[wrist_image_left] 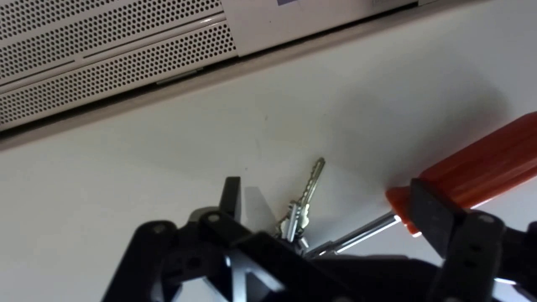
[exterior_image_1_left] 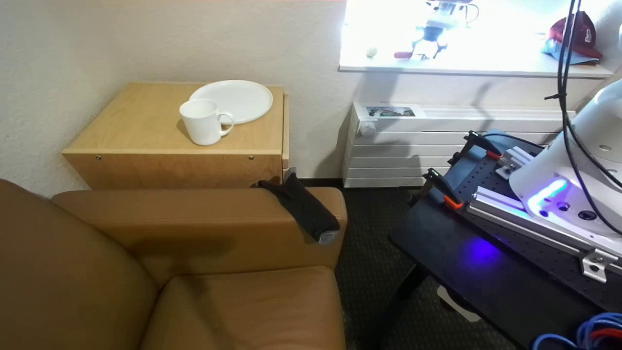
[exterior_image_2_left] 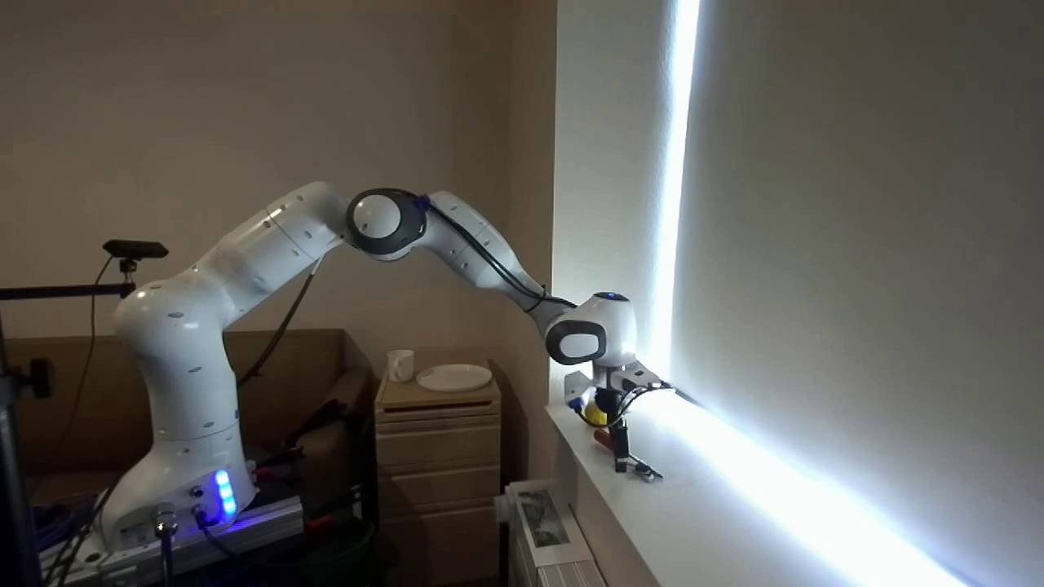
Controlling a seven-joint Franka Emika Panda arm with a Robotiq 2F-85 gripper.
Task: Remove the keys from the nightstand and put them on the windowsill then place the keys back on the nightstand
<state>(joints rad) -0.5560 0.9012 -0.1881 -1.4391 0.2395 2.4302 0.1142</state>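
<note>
The small metallic keys [wrist_image_left: 300, 209] lie on the white windowsill [wrist_image_left: 126, 188], one key blade pointing away from my gripper's body. My gripper [wrist_image_left: 329, 199] is low over them with its jaws wide apart and nothing gripped. In the wrist view the keys are between the fingers, closer to the left one, their lower end hidden behind the gripper's linkage. In an exterior view the gripper [exterior_image_2_left: 621, 463] points down to the sill, beside the keys [exterior_image_2_left: 647, 470]. The light wooden nightstand [exterior_image_1_left: 141, 116] is away in the corner.
A red-handled screwdriver [wrist_image_left: 482, 163] lies by the keys, its handle overlapped by my right finger; contact is unclear. A yellow object [exterior_image_2_left: 596, 414] and a red cap [exterior_image_1_left: 578, 36] are on the sill. A white cup [exterior_image_1_left: 201, 124] and plate [exterior_image_1_left: 248, 99] stand on the nightstand. A slatted heater [exterior_image_1_left: 413, 141] is below.
</note>
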